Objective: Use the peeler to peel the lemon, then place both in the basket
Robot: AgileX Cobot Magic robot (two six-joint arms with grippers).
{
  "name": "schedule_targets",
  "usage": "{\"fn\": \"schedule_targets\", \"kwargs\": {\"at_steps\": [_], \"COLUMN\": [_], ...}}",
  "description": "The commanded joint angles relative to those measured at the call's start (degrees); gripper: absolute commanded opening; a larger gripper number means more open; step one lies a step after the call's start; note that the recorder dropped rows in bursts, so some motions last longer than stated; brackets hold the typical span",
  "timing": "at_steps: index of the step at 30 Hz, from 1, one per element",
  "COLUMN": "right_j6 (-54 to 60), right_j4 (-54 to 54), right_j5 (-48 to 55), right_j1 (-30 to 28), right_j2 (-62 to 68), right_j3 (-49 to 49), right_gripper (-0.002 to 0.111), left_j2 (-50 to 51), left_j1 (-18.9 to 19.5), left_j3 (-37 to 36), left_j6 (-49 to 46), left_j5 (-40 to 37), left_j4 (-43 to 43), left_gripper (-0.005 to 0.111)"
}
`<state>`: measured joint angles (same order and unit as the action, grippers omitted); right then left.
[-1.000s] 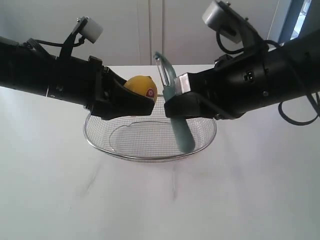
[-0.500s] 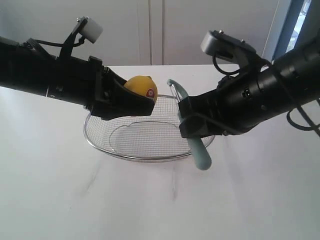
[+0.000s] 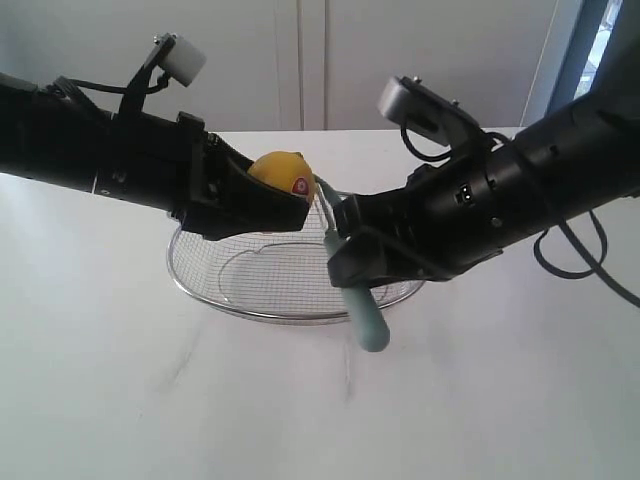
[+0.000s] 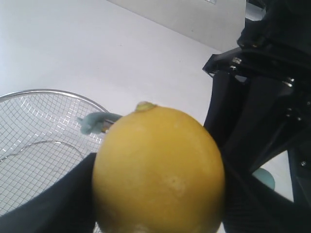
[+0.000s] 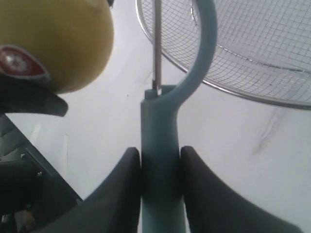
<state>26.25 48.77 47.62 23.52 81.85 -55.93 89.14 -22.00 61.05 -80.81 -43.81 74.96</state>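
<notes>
My left gripper point(image 3: 290, 196) is shut on the yellow lemon point(image 3: 280, 173), holding it above the left part of the wire basket point(image 3: 250, 272). The red sticker point(image 5: 19, 61) faces the right arm. The lemon point(image 4: 160, 170) fills the left wrist view between the two dark fingers point(image 4: 58, 204). My right gripper point(image 3: 346, 262) is shut on the peeler's pale teal handle point(image 3: 369, 322); its fingers point(image 5: 125, 180) press both sides of the peeler point(image 5: 160, 160). The curved blade head point(image 3: 325, 193) stands just right of the lemon point(image 5: 58, 39), with a small gap showing in the right wrist view.
The basket point(image 5: 252, 48) rests on a white table point(image 3: 300, 400) and holds nothing that I can see. The right arm's black body point(image 4: 262, 97) hangs close over the basket's right half. A white wall and cabinet stand behind the table.
The right gripper lowered the peeler, swung right, then came back left, bringing the blade head next to the lemon. The left arm and the lemon have not moved.
</notes>
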Motion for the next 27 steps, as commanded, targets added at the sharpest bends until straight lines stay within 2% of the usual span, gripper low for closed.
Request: {"fn": "schedule_targets", "kwargs": {"at_steps": [1,11,27], "right_j6": [0.9,3.5,3.4], "right_j4": [1.0,4.2,4.1], "right_j5": [1.3,2.5,-4.7], "right_j1": [0.1,0.1,0.1], "right_j2": [-0.1,-0.1,-3.1], "right_j3": [0.1,0.1,0.1], "right_gripper": [0.000,0.000,0.000], "left_j2": [-0.2,-0.2,-0.2], "left_j1": [-0.4,-0.4,-0.4], "left_j3": [-0.4,-0.4,-0.4], "left_j6": [-0.2,-0.2,-0.2], "left_j5": [-0.9,-0.8,-0.8], "left_j4": [1.3,1.3,1.3], "left_gripper": [0.000,0.000,0.000]}}
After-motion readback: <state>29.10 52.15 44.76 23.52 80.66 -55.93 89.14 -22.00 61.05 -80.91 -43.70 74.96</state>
